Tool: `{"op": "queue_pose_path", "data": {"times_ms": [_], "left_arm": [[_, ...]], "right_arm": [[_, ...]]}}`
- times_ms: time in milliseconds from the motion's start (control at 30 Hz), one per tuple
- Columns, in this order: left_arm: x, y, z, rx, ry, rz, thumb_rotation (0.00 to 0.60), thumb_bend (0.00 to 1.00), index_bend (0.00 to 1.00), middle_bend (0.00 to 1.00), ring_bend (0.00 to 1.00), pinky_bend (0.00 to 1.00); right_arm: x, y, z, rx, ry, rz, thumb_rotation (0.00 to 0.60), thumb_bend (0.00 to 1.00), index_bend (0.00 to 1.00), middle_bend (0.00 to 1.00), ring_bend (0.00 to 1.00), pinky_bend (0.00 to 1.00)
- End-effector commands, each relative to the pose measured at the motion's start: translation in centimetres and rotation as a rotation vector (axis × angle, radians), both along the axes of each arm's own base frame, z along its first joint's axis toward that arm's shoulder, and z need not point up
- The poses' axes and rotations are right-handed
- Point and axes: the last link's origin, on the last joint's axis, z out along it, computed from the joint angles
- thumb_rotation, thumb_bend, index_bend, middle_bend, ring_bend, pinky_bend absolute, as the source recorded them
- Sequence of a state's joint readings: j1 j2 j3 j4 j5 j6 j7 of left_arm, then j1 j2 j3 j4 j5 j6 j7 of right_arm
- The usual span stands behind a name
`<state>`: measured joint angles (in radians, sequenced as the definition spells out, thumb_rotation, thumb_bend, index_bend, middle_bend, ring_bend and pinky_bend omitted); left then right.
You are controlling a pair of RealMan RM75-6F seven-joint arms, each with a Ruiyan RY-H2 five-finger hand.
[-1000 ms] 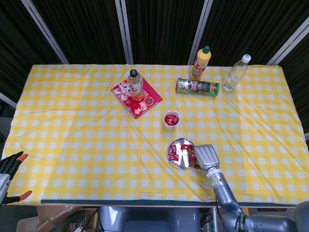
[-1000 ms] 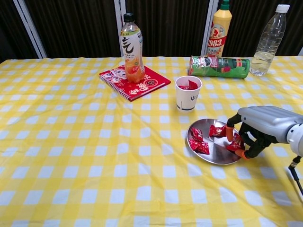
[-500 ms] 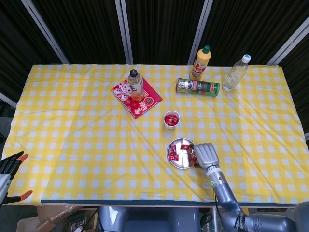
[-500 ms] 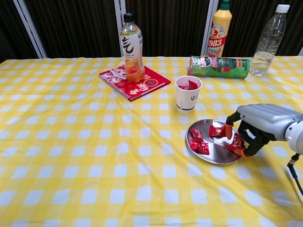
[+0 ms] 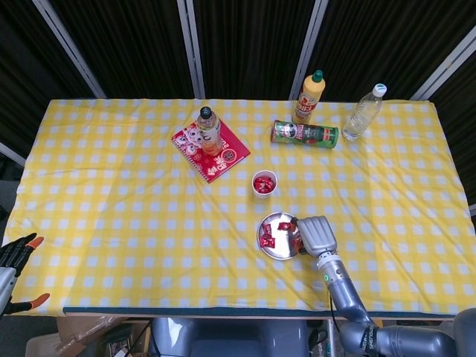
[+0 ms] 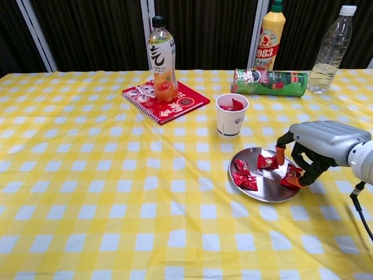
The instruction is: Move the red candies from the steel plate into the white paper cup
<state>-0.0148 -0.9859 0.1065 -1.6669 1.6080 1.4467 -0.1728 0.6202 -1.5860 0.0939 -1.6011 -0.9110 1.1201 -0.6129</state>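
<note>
My right hand (image 6: 317, 153) is over the right side of the steel plate (image 6: 265, 195), fingers curled down and still apart around one red candy (image 6: 291, 175) at that rim. Three more candies (image 6: 246, 174) still lie on the plate, and the paper cup (image 6: 231, 115) just behind it already has red ones inside. To do this well I'd make the pinch firm, lift straight up clear of the plate, carry across to above the cup mouth and only then let go; the wrapper looks slick and the cup light, so no bumping the rim. My left hand (image 5: 16, 253) sits off the table's left corner, fingers apart, holding nothing. The table (image 5: 111, 208) has a yellow checked cloth, slightly wrinkled. Black curtains behind. A notebook (image 6: 166, 100), bottles and a can are at the back, not all well apart.
</note>
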Motion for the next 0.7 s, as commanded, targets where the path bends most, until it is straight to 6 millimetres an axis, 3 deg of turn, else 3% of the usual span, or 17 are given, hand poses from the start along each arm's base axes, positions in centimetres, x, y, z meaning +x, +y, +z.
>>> {"op": "queue_pose_path", "data": {"times_ms": [33, 367, 600, 700], "left_arm": [[0.04, 0.01, -0.01, 0.0, 0.0, 0.0, 0.6, 0.07, 0.0, 0.0, 0.0, 0.0], [0.09, 0.03, -0.01, -0.001, -0.001, 0.001, 0.6, 0.07, 0.0, 0.0, 0.0, 0.0], [0.05, 0.01, 0.04, -0.001, -0.004, 0.001, 0.6, 0.07, 0.0, 0.0, 0.0, 0.0], [0.02, -0.01, 0.05, -0.002, -0.004, 0.001, 0.6, 0.07, 0.0, 0.0, 0.0, 0.0]], "right_arm": [[-0.05, -0.06, -0.05, 0.004, 0.005, -0.004, 0.6, 0.35, 0.48, 0.79, 0.83, 1.0], [-0.37, -0.01, -0.66, 0.018, 0.02, -0.019, 0.6, 0.37, 0.52, 0.79, 0.83, 1.0], [-0.51, -0.02, -0.83, 0.019, 0.02, -0.026, 0.6, 0.61, 0.55, 0.79, 0.83, 1.0], [-0.57, -0.05, -0.79, 0.018, 0.016, -0.029, 0.6, 0.65, 0.57, 0.79, 0.83, 1.0]]}}
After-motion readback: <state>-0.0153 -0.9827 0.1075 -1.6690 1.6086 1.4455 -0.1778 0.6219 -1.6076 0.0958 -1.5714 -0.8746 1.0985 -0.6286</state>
